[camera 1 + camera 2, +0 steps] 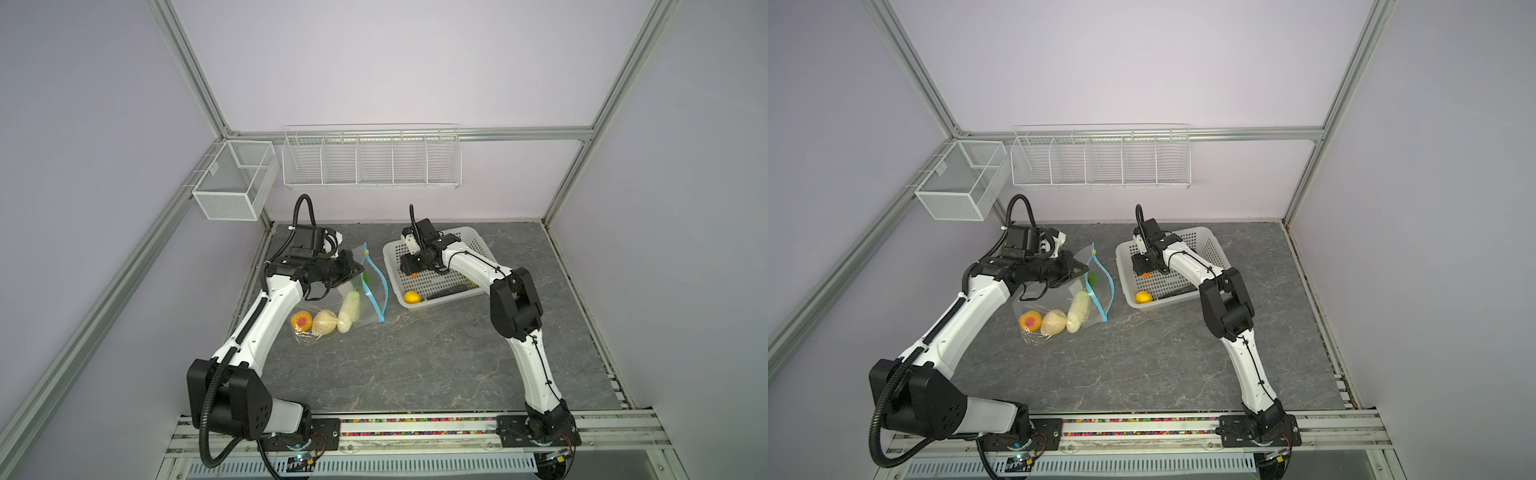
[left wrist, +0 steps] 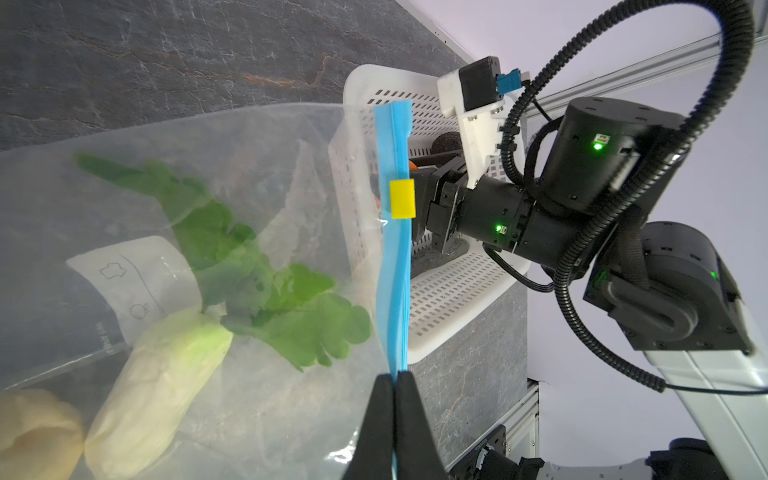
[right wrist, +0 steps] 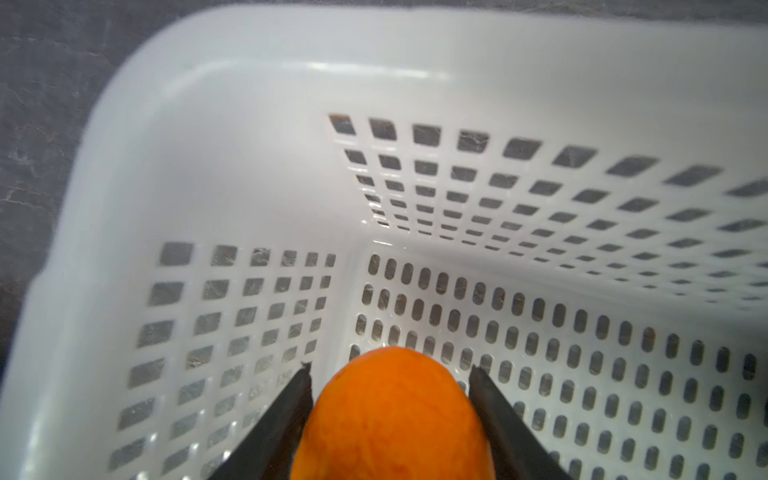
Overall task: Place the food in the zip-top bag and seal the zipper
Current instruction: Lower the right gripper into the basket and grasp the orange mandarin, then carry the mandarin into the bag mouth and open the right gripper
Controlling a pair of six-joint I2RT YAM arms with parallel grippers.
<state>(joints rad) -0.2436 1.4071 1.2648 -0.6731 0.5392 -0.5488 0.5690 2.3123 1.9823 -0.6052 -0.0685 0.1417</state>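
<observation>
Loading looks underway: the left gripper, jaws fully closed, pinches the zipper, lifting the bag mouth beside the basket, where the right gripper clamps an orange, which next needs carrying into that mouth

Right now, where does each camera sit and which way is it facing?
Both top views: side by side, high at the front, looking down at the table; left arm and right arm show whole.
Left wrist: rides the left arm, looks along the shut left claw pinching the zipper of the bag; the right arm shows beyond.
Right wrist: rides the right arm, looks into the basket; the right claw clasps an orange.
Shared: every view catches the basket.
</observation>
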